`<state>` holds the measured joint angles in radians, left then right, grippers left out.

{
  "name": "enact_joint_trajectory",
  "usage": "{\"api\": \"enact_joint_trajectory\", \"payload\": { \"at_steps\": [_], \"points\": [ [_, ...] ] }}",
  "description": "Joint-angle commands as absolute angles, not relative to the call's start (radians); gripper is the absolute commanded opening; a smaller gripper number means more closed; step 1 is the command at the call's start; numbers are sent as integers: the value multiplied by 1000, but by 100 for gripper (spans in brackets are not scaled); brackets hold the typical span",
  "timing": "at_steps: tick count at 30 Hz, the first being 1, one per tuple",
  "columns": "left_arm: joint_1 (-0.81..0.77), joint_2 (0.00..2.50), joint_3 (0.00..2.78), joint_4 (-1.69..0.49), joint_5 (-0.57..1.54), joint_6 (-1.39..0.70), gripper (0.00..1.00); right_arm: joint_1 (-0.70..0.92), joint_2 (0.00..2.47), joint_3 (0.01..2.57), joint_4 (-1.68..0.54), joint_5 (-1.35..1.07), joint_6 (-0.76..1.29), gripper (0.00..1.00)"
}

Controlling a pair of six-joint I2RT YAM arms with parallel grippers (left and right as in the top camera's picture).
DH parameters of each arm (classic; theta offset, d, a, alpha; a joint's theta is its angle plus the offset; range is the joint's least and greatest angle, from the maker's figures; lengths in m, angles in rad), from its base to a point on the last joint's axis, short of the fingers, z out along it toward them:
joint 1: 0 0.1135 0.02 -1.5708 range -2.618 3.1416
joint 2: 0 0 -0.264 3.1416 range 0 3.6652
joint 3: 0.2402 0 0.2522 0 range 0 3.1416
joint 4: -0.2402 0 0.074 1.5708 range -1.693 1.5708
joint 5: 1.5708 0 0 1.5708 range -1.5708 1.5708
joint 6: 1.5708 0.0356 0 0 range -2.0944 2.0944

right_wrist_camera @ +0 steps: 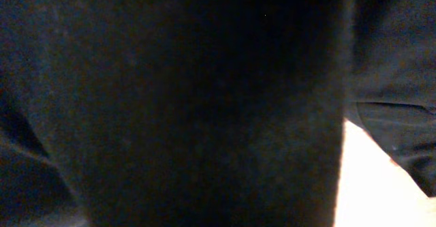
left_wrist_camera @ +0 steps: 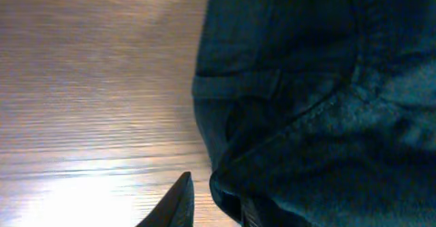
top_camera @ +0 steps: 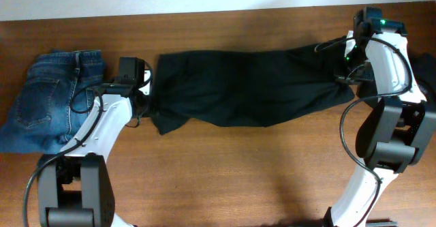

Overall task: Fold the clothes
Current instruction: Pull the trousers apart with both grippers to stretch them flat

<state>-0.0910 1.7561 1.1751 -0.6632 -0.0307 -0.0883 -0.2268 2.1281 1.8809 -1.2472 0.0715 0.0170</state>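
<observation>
The black trousers lie stretched left to right across the wooden table. My left gripper is at their left end. In the left wrist view one fingertip shows beside a bunched fold of the black trousers, and the other finger is hidden in the cloth. The left gripper is part open at that fold. My right gripper is at the trousers' right end. Black cloth fills the right wrist view and hides its fingers. No red label shows.
A folded pair of blue jeans lies at the table's left end, just left of my left arm. A white wall edge runs along the back. Bare wood shows in front of the trousers.
</observation>
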Motion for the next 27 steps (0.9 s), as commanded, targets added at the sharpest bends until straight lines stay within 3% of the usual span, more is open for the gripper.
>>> {"api": "enact_joint_trajectory", "payload": {
  "at_steps": [1,7,9,11,12,21,27],
  "points": [
    [-69,1756,1197,-666,202,-47,22,-276,2099,1895,-1235,210,35,4],
    [-64,1739,1200,-644,311,-52,24,-276,2099,1895,-1235,210,35,4],
    [-63,1738,1200,-647,311,-52,36,-276,2099,1895,-1235,210,35,4],
    [-63,1738,1200,-656,351,-52,61,-276,2099,1895,-1235,210,35,4],
    [-63,1738,1200,-658,376,-52,64,-276,2099,1895,-1235,210,35,4],
    [-60,1739,1198,-688,531,-89,63,-276,2099,1895,-1235,184,35,4],
    [-18,1725,1200,-402,693,-66,63,-276,2099,1895,-1235,184,35,4]
  ]
}}
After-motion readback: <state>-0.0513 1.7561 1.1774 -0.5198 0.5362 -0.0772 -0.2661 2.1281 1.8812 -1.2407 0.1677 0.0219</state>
